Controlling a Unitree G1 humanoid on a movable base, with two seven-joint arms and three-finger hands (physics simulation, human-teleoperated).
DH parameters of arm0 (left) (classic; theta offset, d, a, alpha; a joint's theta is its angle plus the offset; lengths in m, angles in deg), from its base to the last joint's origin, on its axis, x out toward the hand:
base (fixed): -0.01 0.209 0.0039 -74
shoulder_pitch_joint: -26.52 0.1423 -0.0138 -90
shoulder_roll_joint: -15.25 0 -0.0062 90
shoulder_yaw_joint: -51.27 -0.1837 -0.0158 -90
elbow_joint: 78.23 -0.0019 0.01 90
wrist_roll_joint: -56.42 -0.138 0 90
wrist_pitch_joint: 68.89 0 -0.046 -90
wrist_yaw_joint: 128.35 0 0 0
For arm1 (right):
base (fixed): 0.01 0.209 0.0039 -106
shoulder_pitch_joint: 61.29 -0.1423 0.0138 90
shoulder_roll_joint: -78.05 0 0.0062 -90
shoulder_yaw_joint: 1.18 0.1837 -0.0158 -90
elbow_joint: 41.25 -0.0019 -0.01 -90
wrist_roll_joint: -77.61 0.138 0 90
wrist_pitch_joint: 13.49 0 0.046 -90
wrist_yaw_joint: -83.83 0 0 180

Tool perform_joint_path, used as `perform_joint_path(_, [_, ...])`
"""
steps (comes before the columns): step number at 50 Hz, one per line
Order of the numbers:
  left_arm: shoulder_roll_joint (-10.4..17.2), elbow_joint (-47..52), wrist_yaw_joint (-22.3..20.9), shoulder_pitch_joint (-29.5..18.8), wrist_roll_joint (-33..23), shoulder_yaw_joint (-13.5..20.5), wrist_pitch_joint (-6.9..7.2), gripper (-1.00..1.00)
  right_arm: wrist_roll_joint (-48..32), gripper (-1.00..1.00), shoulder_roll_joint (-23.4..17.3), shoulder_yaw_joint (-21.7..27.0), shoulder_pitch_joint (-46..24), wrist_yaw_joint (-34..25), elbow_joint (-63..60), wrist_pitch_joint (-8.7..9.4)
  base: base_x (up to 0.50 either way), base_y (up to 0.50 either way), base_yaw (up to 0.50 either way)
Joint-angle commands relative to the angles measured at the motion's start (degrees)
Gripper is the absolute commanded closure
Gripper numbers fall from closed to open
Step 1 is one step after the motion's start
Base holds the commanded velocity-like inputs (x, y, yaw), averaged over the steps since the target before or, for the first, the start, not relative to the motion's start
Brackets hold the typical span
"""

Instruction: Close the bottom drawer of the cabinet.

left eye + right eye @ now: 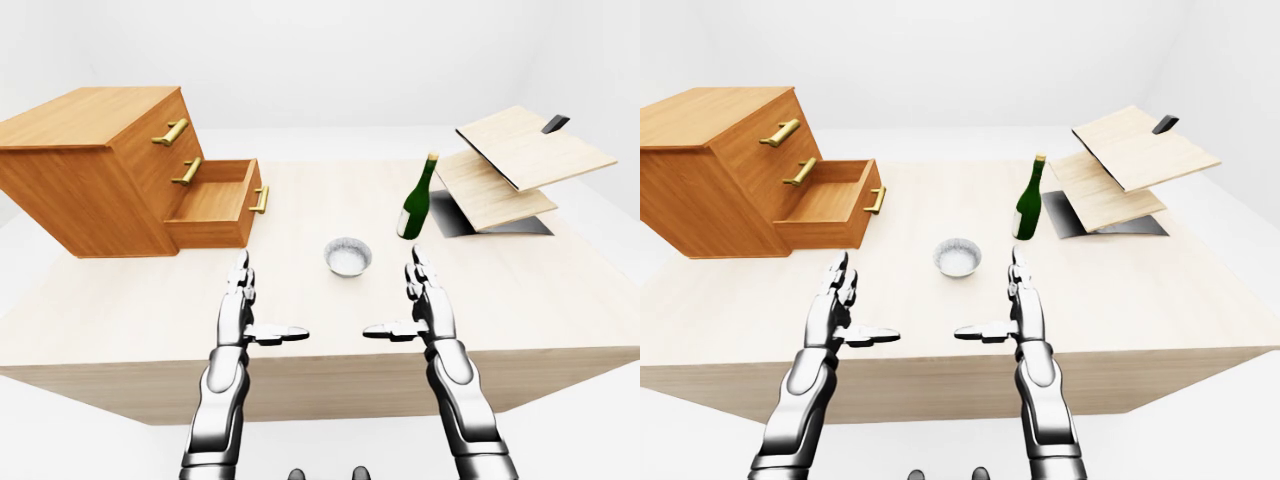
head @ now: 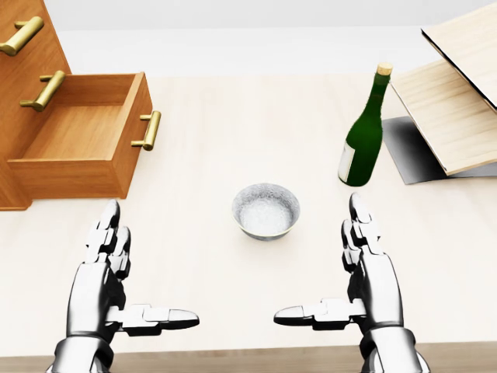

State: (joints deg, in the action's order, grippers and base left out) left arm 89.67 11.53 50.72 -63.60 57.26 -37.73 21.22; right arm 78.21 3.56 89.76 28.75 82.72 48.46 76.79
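though pulled out, boxy wooden bottom drawer (image 2: 85,144), curved brass handle (image 2: 148,130)

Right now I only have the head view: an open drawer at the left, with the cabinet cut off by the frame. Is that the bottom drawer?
Observer: Yes. The left-eye view shows the whole cabinet with three drawers. The open drawer is the lowest, and the two above it are shut.
Operator: My view also crops the boards at the right. Is anything on them?
Observer: A small dark object sits at the top edge of the upper board. I cannot tell what it is.
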Motion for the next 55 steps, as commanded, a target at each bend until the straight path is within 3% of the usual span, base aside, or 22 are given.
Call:
perform_joint_path(1, [0.5,1.0,-2.7,0.0,3.8,1.8,2.40,-1.00,1.1,-1.00,-0.8,1.5,0.2,-2.0,-1.1,0.87,0.00,0.00,0.00])
perform_joint_path(4, [0.8,0.1,-1.9,-0.2,2.7,1.8,1.26,-1.00,0.8,-1.00,-0.7,1.4,0.4,-1.9,-1.3,0.67,0.00,0.00,0.00])
perform_joint_path(12, [0.8,1.4,-2.0,0.2,2.7,1.8,1.94,-1.00,1.0,-1.00,-0.8,2.1,0.5,-1.3,-2.8,1.04,0.00,0.00,0.00])
perform_joint_path(14, [0.9,0.7,-2.0,0.0,2.7,2.0,1.37,-1.00,1.0,-1.00,-1.2,2.9,0.4,-0.9,-2.7,0.81,0.00,0.00,0.00])
perform_joint_path(17, [0.9,-0.5,-1.6,-0.6,2.4,2.3,0.31,-1.00,1.4,-1.00,-1.6,4.5,0.0,0.3,-4.7,1.81,0.00,0.00,0.00])
perform_joint_path(19, [0.9,-0.3,-1.2,-0.7,2.5,2.4,0.35,-1.00,2.0,-1.00,-2.1,6.9,0.0,2.2,-8.5,3.01,0.00,0.00,0.00])
perform_joint_path(22, [0.9,-0.8,-0.6,-0.8,2.1,2.5,-0.47,-1.00,4.4,-1.00,-2.6,9.1,0.4,2.1,-11.1,3.05,0.00,0.00,0.00])
perform_joint_path(26, [0.9,-0.1,0.0,-0.5,2.0,2.4,-0.75,-1.00,7.1,-1.00,-3.3,12.9,-0.2,4.9,-12.6,2.64,0.00,0.00,0.00])
perform_joint_path(28, [0.9,-1.1,0.2,-0.7,1.6,2.3,-2.03,-1.00,9.8,-1.00,-3.6,15.6,-0.5,7.0,-13.4,1.71,0.00,0.00,0.00])
perform_joint_path(29, [1.0,-1.3,-0.2,-0.6,1.4,2.1,-2.08,-1.00,10.4,-1.00,-3.8,15.9,-0.5,7.7,-13.8,1.69,0.00,0.00,0.00])
perform_joint_path(30, [1.0,-0.6,-1.5,-0.2,2.3,1.9,-1.22,-1.00,11.5,-1.00,-3.9,16.7,-0.3,8.5,-14.6,1.61,0.00,0.00,0.00])
perform_joint_path(31, [0.9,-0.7,-1.2,-0.2,2.2,2.0,-1.53,-1.00,12.3,-1.00,-4.0,17.1,-0.2,8.8,-14.8,1.19,0.00,0.00,0.00])
perform_joint_path(35, [1.0,-0.6,-1.2,-0.3,2.3,2.3,-1.14,-1.00,13.6,-1.00,-4.2,17.7,0.3,9.9,-16.9,1.63,0.00,0.00,0.00])
perform_joint_path(40, [1.0,-1.1,-1.2,-0.5,2.4,2.3,-1.46,-1.00,13.8,-1.00,-4.0,17.6,0.4,9.5,-14.2,-1.39,0.00,0.00,0.00])
perform_joint_path(46, [0.9,-1.8,-1.2,-0.6,2.2,2.1,-1.87,-1.00,13.9,-1.00,-4.4,17.2,0.1,9.6,-13.5,-1.57,0.00,0.00,0.00])
perform_joint_path(49, [0.9,-1.7,-1.1,-0.6,2.0,2.0,-1.82,-1.00,13.7,-1.00,-4.4,16.8,0.1,9.5,-13.4,-1.36,0.00,0.00,0.00])
perform_joint_path(51, [0.9,-1.4,-1.2,-0.6,2.1,2.0,-1.62,-1.00,13.9,-1.00,-4.6,16.7,0.0,9.9,-15.0,0.81,0.00,0.00,0.00])
perform_joint_path(55, [0.9,-1.0,-1.1,-0.6,2.1,2.1,-1.23,-1.00,13.8,-1.00,-4.5,16.7,0.3,9.9,-17.1,2.76,0.04,0.00,0.00])
